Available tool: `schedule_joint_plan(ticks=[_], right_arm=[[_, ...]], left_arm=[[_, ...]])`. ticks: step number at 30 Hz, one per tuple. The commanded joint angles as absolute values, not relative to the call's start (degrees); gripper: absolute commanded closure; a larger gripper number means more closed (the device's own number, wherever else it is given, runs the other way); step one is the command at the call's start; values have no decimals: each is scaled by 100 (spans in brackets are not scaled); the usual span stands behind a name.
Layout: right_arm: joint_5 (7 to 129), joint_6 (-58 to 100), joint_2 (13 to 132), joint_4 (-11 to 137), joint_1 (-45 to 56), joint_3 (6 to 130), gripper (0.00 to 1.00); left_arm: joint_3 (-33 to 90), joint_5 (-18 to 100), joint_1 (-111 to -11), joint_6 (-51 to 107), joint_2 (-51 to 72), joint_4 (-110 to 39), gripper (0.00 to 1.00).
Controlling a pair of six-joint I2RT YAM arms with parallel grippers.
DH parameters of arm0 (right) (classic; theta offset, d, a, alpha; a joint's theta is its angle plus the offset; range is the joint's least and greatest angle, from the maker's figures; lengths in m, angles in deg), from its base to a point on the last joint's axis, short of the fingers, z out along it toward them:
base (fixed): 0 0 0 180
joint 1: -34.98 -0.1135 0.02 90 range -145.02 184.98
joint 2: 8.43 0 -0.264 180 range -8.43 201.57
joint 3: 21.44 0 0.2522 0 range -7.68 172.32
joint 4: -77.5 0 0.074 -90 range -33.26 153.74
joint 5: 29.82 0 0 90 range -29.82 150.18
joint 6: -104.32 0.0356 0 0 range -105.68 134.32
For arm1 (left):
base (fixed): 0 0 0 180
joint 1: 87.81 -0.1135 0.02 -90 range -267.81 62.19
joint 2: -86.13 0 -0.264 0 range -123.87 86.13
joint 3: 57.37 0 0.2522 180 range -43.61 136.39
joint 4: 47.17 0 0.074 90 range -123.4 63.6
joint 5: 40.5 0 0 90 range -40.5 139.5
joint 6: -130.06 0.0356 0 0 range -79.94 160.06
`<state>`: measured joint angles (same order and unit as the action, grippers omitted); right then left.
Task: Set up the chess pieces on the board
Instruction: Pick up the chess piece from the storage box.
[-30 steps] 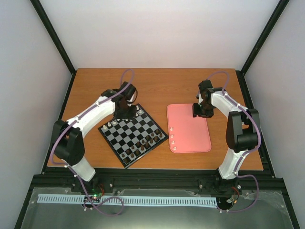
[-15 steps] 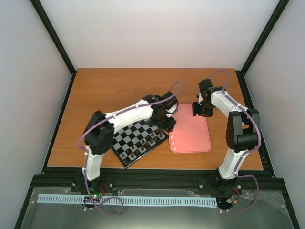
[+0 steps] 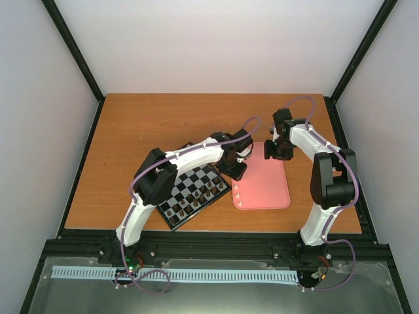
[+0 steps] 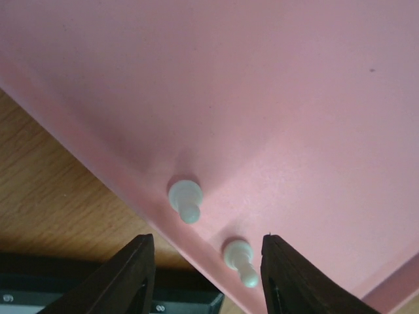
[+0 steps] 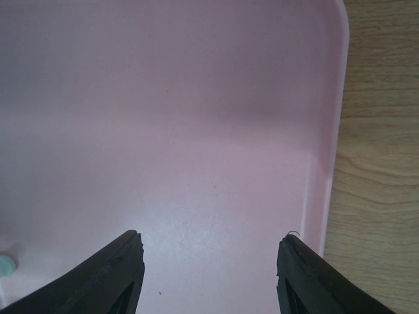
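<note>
Top view: your left end effector (image 3: 234,170) at left edge of pink tray (image 3: 268,186), just beside board (image 3: 186,182); right end effector (image 3: 273,152) over tray's far end. Cream chess pieces (image 3: 239,199) in row along tray's left rim, two, maybe more, too small to count

Left wrist: you have jaws parted, nothing gripped; two chess pieces upright on tray below, nearer one (image 4: 240,260) between fingers

Right wrist: jaws parted, empty, over tray floor; table (image 5: 380,163) at right

Cream-white chess pieces (image 4: 185,199) on a pink tray (image 3: 267,178); the board (image 3: 191,179) is checked black and silver-grey.
</note>
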<state>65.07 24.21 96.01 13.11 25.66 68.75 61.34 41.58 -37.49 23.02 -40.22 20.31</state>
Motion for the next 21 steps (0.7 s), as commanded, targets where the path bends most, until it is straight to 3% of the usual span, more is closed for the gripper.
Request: schedule_joint_plan(ticks=[1,13,21], right_arm=[[6433,2381,9563,1285,2611,6926,44],[6425,2374,9562,1303,2611,6853,44],[6440,2381,9611,1316,2607,6866,44]], left_arm=[[6273,4277,-3719,2388,-4183,1895,56],[6488,4332,-3719,2421,-4424,1918,64],[6617,4278,-3721,2434,-4565,1966,75]])
